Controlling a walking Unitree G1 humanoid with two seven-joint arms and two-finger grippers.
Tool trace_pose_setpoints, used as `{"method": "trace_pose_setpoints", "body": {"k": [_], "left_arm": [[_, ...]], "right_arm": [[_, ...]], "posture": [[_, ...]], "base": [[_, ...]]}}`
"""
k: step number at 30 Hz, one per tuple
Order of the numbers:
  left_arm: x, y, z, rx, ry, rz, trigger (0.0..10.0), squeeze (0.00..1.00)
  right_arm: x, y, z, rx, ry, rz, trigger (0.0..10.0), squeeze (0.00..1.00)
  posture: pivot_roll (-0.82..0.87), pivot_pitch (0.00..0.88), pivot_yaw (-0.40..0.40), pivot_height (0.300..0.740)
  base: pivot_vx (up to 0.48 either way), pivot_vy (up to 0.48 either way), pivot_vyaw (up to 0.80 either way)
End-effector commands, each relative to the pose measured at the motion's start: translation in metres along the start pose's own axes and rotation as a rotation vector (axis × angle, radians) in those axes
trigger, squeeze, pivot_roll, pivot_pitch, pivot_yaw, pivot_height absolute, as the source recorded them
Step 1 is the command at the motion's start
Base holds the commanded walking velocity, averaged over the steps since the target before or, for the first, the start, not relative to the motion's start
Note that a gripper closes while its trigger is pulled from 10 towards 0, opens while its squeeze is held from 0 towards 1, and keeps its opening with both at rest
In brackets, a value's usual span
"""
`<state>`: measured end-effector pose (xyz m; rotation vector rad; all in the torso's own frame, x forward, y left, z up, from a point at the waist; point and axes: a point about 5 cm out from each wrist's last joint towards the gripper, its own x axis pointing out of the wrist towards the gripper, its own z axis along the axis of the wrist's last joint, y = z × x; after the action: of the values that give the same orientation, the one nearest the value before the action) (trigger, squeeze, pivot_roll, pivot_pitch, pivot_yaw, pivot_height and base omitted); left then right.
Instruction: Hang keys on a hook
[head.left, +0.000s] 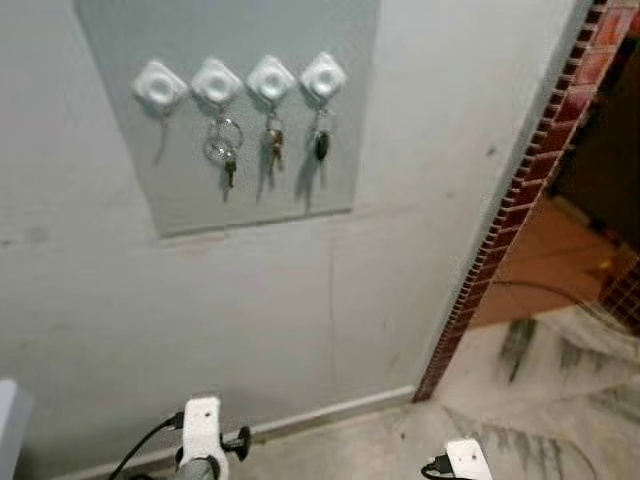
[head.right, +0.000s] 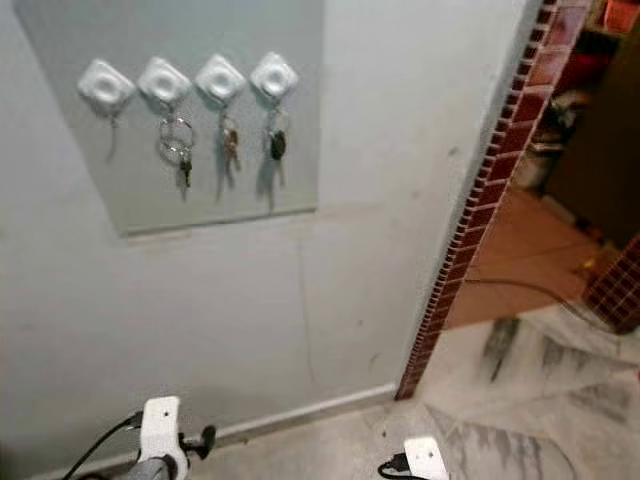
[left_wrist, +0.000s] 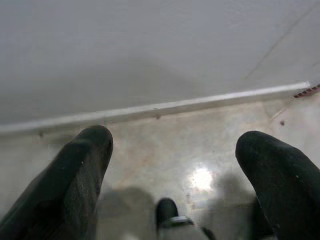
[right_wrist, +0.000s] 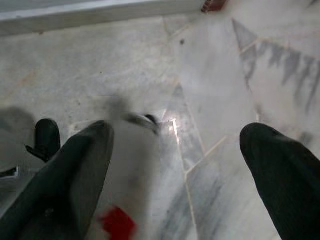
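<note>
A grey panel (head.left: 330, 120) on the wall carries a row of white hooks. The leftmost hook (head.left: 160, 87) is bare. The second hook (head.left: 217, 82) holds a key ring with a key (head.left: 224, 152), the third (head.left: 271, 78) a brass key (head.left: 273, 146), the fourth (head.left: 323, 75) a dark key (head.left: 321, 146). Both arms hang low, their white wrists (head.left: 202, 430) (head.left: 465, 460) at the bottom edge. My left gripper (left_wrist: 175, 145) is open over the floor by the baseboard, holding nothing. My right gripper (right_wrist: 177, 135) is open over marble floor, also holding nothing.
A white baseboard (head.left: 330, 408) runs along the foot of the wall. A strip of red-brown mosaic tiles (head.left: 520, 200) edges a doorway on the right, with an orange floor (head.left: 545, 260) beyond. Marble floor (head.left: 540, 420) lies at lower right. A grey object (head.left: 8, 420) touches the left edge.
</note>
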<state>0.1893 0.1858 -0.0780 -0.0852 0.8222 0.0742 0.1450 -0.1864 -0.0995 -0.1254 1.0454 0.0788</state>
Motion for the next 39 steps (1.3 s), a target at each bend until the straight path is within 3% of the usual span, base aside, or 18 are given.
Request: {"method": "trace_pose_setpoints", "body": {"k": [1, 24, 32, 36, 39], "left_arm": [[0.0022, -0.011, 0.0043, -0.009, -0.013, -0.02, 10.0, 0.0], [0.0016, -0.0089, 0.0025, -0.032, -0.009, -0.012, 10.0, 0.0], [0.0016, -0.011, 0.0022, 0.032, -0.004, -0.028, 10.0, 0.0], [0.0015, -0.0106, 0.0014, -0.025, -0.003, -0.023, 10.0, 0.0], [0.0017, -0.0102, 0.0021, -0.021, -0.003, -0.021, 10.0, 0.0]], "right_arm": [[-0.0005, -0.0054, 0.0002, 0.005, 0.0, -0.012, 10.0, 0.0], [-0.0007, -0.0043, -0.0018, 0.018, 0.004, -0.016, 10.0, 0.0], [-0.0006, -0.004, -0.0015, 0.019, 0.003, -0.015, 10.0, 0.0], [-0.0007, -0.0035, -0.002, 0.017, 0.005, -0.014, 10.0, 0.0], [-0.0006, -0.0032, -0.002, 0.014, 0.006, -0.013, 10.0, 0.0]], "posture": [[-0.04, 0.0, 0.023, 0.74], [-0.05, 0.0, 0.028, 0.74], [-0.05, 0.0, 0.029, 0.74], [-0.05, 0.0, 0.027, 0.74], [-0.05, 0.0, 0.027, 0.74]], "base": [[0.0, 0.0, -0.74], [0.0, 0.0, -0.74], [0.0, -0.278, -0.74], [0.0, -0.24, -0.74], [0.0, 0.0, -0.74]]}}
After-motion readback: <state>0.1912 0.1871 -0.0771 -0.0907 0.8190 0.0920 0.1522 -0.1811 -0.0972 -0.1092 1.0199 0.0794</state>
